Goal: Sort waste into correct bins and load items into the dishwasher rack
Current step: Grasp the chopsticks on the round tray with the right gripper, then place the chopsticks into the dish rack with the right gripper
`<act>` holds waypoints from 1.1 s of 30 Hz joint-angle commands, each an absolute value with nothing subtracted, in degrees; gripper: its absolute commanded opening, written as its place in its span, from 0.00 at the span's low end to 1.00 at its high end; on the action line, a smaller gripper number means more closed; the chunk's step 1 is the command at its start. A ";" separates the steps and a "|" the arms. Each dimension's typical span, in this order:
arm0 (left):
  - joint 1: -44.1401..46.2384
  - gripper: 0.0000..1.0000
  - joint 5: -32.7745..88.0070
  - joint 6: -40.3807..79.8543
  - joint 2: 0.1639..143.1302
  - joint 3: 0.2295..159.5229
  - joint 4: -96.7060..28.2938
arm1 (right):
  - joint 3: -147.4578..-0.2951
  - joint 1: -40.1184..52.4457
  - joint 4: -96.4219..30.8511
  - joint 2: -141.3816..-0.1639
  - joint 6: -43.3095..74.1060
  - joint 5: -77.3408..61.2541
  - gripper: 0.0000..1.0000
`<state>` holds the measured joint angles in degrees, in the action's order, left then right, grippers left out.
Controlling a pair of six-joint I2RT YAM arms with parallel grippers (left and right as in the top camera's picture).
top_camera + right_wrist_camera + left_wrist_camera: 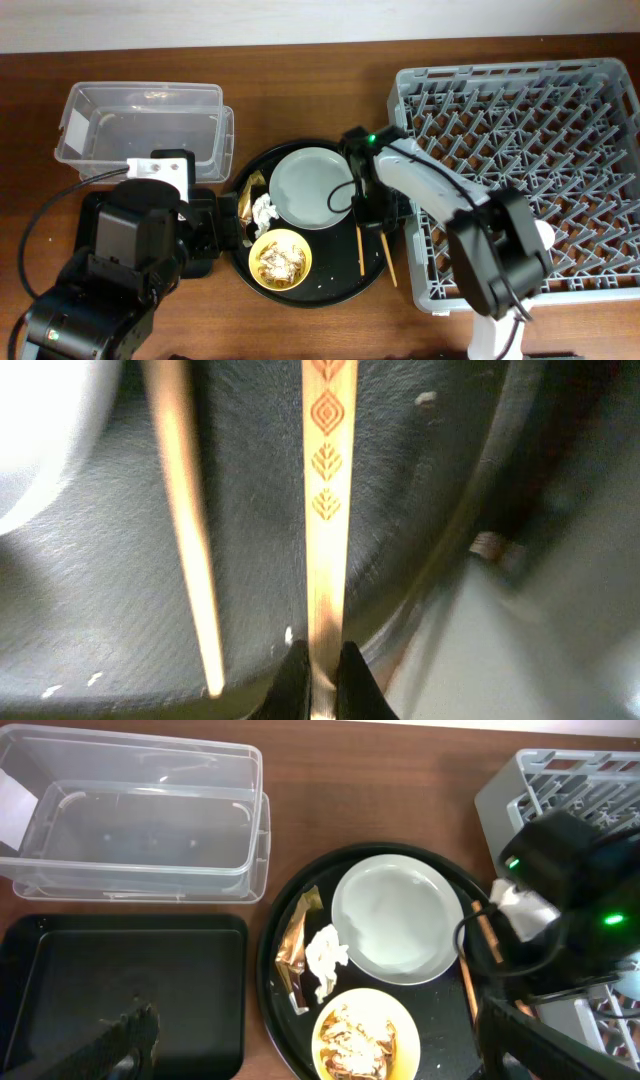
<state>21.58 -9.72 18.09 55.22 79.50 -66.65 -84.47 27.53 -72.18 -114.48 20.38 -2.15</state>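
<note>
My right gripper (322,665) is shut on one wooden chopstick (326,510) low over the right side of the round black tray (335,290); the second chopstick (186,530) lies beside it. In the overhead view the right gripper (374,218) sits between the grey-green plate (313,188) and the dishwasher rack (530,170). The tray also holds a yellow bowl (258,278) of food scraps (281,258), a white tissue (263,212) and a gold-brown wrapper (247,203). My left gripper (318,1020) is open and empty, high above the bowl and black bin. A white cup is partly in view in the rack.
The clear tub (140,125) stands at the back left. The shallow black tray (130,980) lies in front of it, largely under my left arm in the overhead view. The rack's near-left corner is close to the right arm.
</note>
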 commanded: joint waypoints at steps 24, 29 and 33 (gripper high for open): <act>21.54 0.99 -10.35 18.81 55.05 80.03 -66.61 | -93.27 21.96 -75.55 -89.60 8.80 -7.29 0.62; 21.54 1.00 -10.35 18.81 55.05 80.03 -66.61 | -83.13 33.15 -71.59 -93.25 15.62 -5.45 0.57; 21.54 0.99 -10.35 18.81 55.05 80.03 -66.61 | -67.53 34.06 -58.33 -95.15 19.86 -4.08 0.46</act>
